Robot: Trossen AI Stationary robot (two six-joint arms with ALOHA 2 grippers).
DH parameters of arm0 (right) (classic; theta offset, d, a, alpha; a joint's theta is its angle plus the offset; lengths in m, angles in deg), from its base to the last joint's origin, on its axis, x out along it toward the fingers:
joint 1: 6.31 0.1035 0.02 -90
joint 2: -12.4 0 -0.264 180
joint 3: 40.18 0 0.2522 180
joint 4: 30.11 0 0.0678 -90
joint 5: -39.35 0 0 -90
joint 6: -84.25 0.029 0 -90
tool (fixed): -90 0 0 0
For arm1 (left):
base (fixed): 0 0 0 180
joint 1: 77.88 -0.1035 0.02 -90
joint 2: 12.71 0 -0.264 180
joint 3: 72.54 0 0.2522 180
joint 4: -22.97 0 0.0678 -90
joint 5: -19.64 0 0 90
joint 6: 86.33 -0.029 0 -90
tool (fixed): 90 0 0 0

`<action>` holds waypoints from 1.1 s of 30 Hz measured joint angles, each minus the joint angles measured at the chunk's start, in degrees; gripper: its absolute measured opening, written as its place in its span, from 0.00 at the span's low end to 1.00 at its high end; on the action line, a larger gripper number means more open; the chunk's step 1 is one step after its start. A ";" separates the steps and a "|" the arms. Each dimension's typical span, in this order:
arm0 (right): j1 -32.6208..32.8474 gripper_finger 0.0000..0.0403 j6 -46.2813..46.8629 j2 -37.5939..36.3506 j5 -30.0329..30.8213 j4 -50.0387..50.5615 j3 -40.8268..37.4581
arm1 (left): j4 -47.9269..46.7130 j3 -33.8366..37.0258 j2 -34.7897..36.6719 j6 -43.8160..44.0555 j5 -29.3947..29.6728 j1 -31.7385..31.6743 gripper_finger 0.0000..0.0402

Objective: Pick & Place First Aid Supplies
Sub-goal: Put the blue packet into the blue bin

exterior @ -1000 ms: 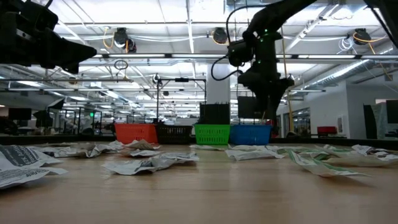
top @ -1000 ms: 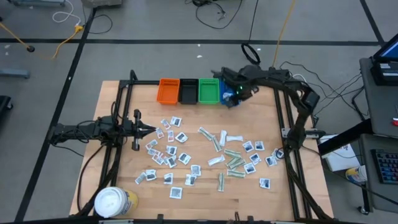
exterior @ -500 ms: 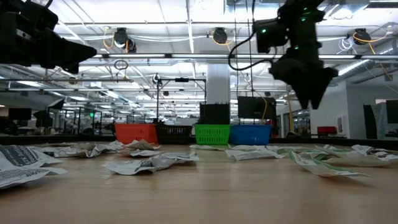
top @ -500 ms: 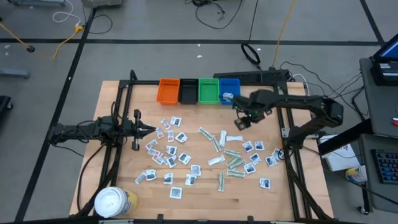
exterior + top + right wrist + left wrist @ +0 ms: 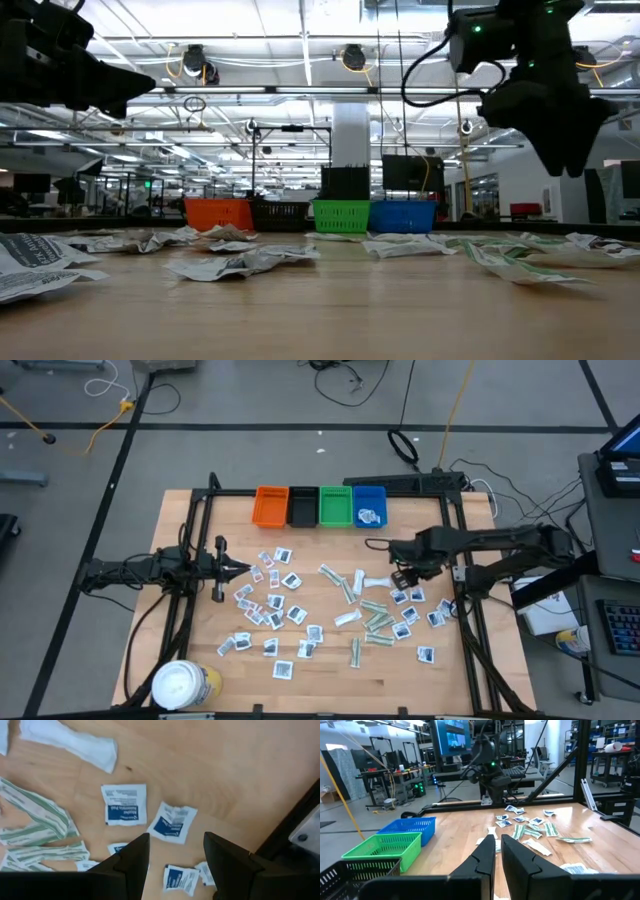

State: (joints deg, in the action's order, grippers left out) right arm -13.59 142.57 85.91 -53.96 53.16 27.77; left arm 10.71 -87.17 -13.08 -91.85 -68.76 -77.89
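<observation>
Hovering over blue-print sachets (image 5: 125, 804), right gripper (image 5: 172, 852) fingers spread; left gripper (image 5: 498, 851) fingers pressed together.

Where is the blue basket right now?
In the high view, the blue basket sits at the far edge of the table, last on the right of the row, touching the green basket.

Robotics lab in a large open industrial hall; exposed ceiling ducts (image 5: 195, 62) and strip lights overhead; monitor (image 5: 452, 737) and workbenches behind; cables (image 5: 345, 375) across taped grey floor.
</observation>
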 joint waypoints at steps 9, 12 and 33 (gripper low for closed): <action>3.37 0.44 6.09 -0.22 0.17 -4.31 -7.12 | 0.01 -0.02 0.01 0.00 0.00 0.00 0.09; 3.85 0.44 6.98 -0.17 0.19 -7.10 -10.17 | 0.01 -0.01 0.00 0.00 0.00 0.00 0.09; 3.82 0.17 4.08 2.30 0.20 -20.50 -19.34 | 0.00 -0.02 0.00 -0.01 0.00 0.00 0.09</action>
State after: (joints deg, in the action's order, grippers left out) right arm -9.77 146.64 88.21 -53.76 32.66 8.43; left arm 10.71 -87.19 -13.08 -91.86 -68.76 -77.89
